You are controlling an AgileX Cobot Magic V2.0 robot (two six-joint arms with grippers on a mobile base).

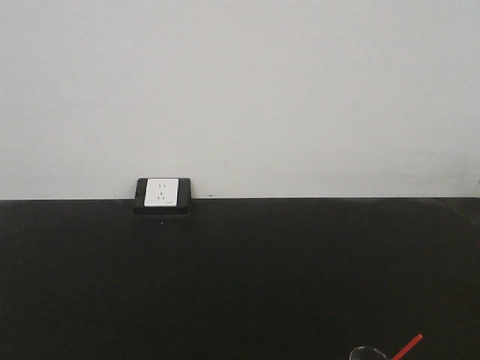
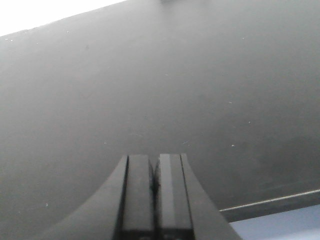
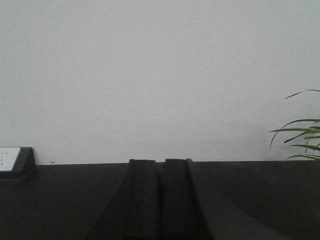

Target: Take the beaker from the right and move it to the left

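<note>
In the front view only the beaker's thin clear rim (image 1: 367, 352) shows at the bottom edge, right of centre, with the slim red stir stick (image 1: 407, 346) poking up to the right; the rest of it is cut off. My left gripper (image 2: 154, 159) is shut and empty, low over the black tabletop (image 2: 160, 90). My right gripper (image 3: 161, 162) is shut and empty, level above the black table and facing the white wall. The beaker shows in neither wrist view. Neither gripper shows in the front view.
A white wall socket in a black frame (image 1: 163, 194) stands at the table's far edge by the white wall; it also shows in the right wrist view (image 3: 11, 159). Green plant leaves (image 3: 302, 135) reach in at the right. The table's near edge (image 2: 272, 202) runs bottom right.
</note>
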